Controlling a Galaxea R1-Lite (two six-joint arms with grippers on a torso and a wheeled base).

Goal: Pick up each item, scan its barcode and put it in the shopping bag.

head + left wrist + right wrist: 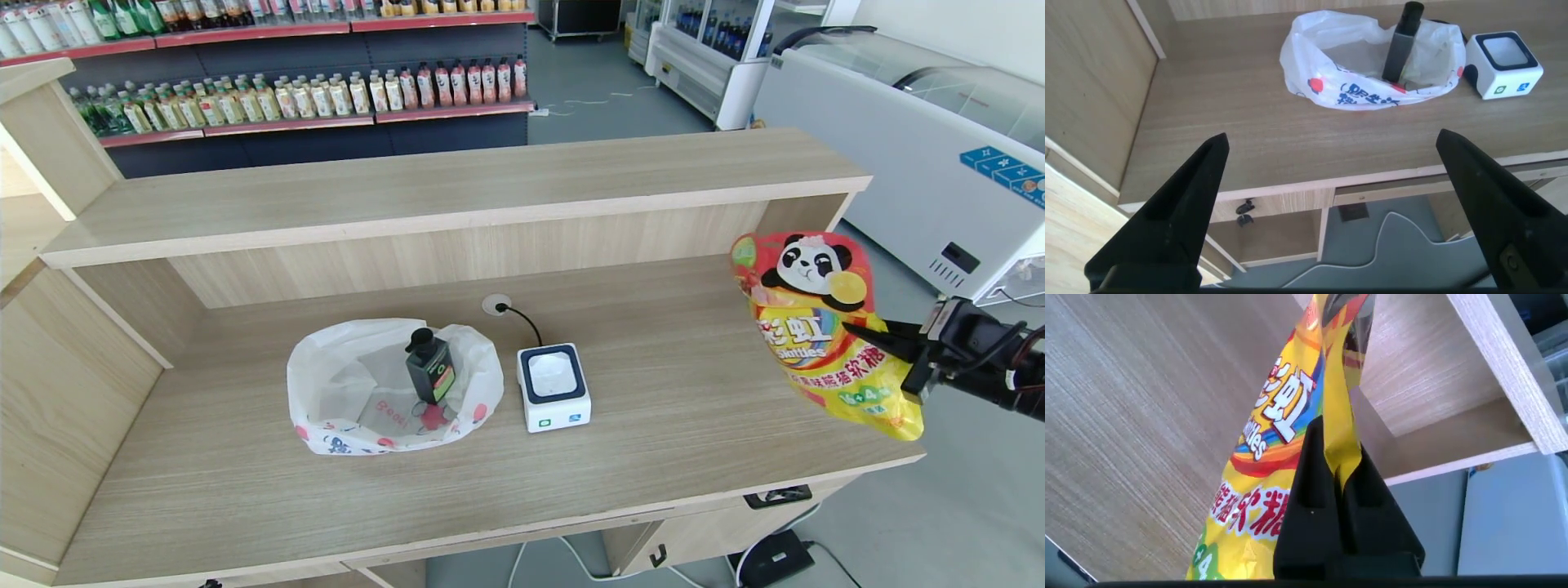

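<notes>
My right gripper (867, 334) is shut on a yellow and red candy pouch (819, 322) with a panda on it, holding it in the air over the counter's right end. Seen from the right wrist, the pouch (1282, 457) is pinched between the black fingers (1315, 482). A white plastic shopping bag (392, 388) lies open at mid-counter with a dark green bottle (429, 367) standing inside. Just right of the bag sits the white barcode scanner (553, 385). My left gripper (1331, 212) is open, hanging off the counter's front edge, well short of the shopping bag (1372, 61).
The wooden counter (653, 408) has a raised back ledge (457, 192) and a side wall on the left. The scanner's black cable (522, 320) runs into a grommet hole. Drink shelves stand beyond, and a chest freezer (922, 139) is at the right.
</notes>
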